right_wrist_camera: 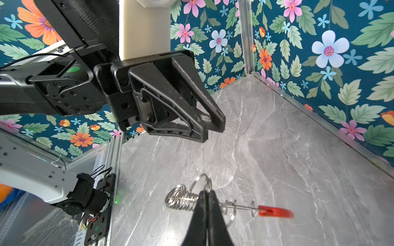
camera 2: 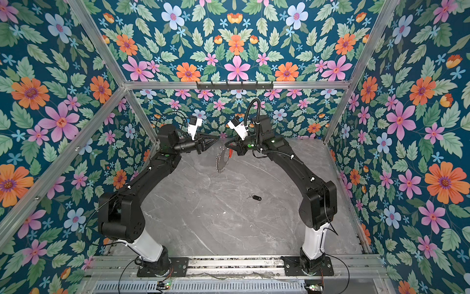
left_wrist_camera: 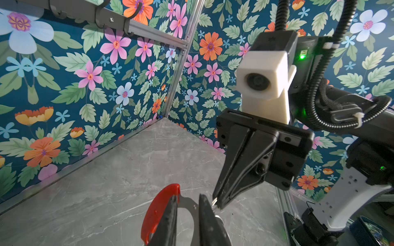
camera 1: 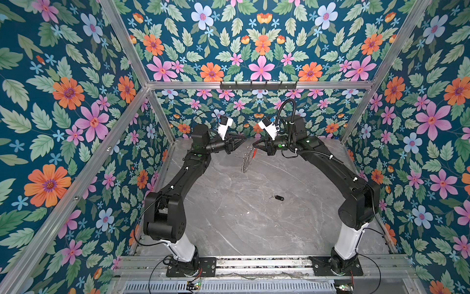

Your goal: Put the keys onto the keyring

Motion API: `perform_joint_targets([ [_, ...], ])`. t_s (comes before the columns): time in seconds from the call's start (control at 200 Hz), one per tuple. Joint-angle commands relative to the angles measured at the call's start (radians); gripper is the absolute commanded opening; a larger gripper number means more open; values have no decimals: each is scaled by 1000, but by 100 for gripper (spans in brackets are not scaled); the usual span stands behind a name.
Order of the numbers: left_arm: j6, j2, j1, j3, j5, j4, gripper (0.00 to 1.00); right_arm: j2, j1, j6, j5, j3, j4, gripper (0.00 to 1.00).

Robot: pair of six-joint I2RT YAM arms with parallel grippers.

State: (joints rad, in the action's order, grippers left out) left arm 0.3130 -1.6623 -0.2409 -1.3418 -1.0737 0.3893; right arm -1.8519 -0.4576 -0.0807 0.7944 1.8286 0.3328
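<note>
Two arms meet high over the far middle of the grey marble table. The right gripper is clenched on the keyring, pinching its upper rim among the silver loops. The disc hangs edge-on below the fingertips, clear of the table, with its red piece on the right, just under the gripper. The left gripper reaches in from the left and sits just beside the top of the keyring without touching it; its jaws stand a little parted and grasp nothing. The keys lie flat on the table, well nearer than both grippers and slightly right of centre. The black tag points right, its small silver split ring left, and neither arm touches them. The right arm's elbow stands to the right of the keys, well apart. A dark hook rail runs along the far wall above the grippers, and floral walls close the table on the left, far and right.
</note>
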Motion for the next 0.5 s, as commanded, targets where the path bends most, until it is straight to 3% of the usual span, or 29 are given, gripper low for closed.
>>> perform_joint_targets([
  [0.0, 11, -10, -12, -11, -40, 19, 21, -1, 1, 0, 34, 4, -49, 0],
  [0.495, 53, -36, -33, -16, -92, 20, 21, 6, 1, 22, 33, -6, -93, 0],
])
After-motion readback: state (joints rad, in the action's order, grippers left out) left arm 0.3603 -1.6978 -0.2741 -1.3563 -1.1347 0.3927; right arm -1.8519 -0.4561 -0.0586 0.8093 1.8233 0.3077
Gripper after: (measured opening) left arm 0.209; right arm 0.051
